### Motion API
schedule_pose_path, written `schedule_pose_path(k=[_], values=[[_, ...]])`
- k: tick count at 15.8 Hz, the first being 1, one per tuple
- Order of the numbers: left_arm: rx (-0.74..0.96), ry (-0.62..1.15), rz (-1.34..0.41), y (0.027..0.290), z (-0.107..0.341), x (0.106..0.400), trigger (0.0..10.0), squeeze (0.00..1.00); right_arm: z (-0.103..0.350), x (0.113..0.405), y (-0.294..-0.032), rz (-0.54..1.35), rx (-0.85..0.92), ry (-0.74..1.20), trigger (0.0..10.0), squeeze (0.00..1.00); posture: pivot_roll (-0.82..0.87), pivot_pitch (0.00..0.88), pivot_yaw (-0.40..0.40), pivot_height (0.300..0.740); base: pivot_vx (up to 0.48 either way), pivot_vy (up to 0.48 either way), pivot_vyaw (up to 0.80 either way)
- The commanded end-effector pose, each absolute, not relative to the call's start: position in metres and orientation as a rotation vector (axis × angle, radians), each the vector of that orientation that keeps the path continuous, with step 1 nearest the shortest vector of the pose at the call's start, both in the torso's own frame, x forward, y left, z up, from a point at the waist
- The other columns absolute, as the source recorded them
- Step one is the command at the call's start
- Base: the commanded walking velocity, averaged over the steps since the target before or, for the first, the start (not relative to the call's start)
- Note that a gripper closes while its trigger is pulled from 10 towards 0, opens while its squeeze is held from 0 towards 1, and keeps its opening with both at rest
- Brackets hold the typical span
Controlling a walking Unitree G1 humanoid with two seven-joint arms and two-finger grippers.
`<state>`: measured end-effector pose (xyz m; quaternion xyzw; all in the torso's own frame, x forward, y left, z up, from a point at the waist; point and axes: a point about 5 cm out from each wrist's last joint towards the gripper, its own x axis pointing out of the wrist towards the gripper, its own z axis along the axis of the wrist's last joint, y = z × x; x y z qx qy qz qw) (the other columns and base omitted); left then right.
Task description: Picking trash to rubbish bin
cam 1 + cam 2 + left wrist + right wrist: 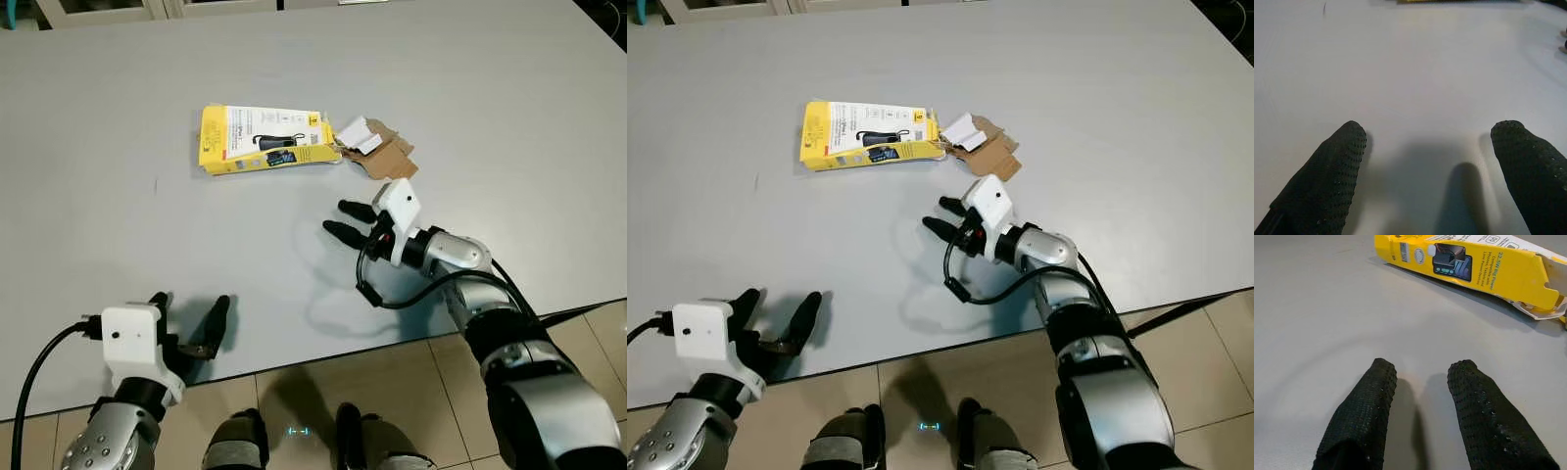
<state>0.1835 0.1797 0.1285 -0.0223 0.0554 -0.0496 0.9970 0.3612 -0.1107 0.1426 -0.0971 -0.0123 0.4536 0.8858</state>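
Lying mid-table, the yellow box has torn cardboard and white paper at its right end; right gripper nearby, fingers parted, empty; left gripper spread at the near edge

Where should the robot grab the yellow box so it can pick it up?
Probably by its long near edge. The yellow box lies flat on the grey table, so the open right gripper, just short of it, could come from the robot's side and pinch across that thin edge.

Bright, even light; soft shadows, sharp focus.
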Motion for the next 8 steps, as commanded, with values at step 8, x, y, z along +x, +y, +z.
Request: schedule_pose_path(k=[8], values=[[-0.06, 0.133, -0.106, 0.176, 0.122, 0.183, 10.0, 0.0, 0.187, 0.382, -0.115, 0.73, -0.134, -0.164, 10.0, 1.0, 0.15, 0.246, -0.028, 0.74, 0.0, 0.0, 0.0]])
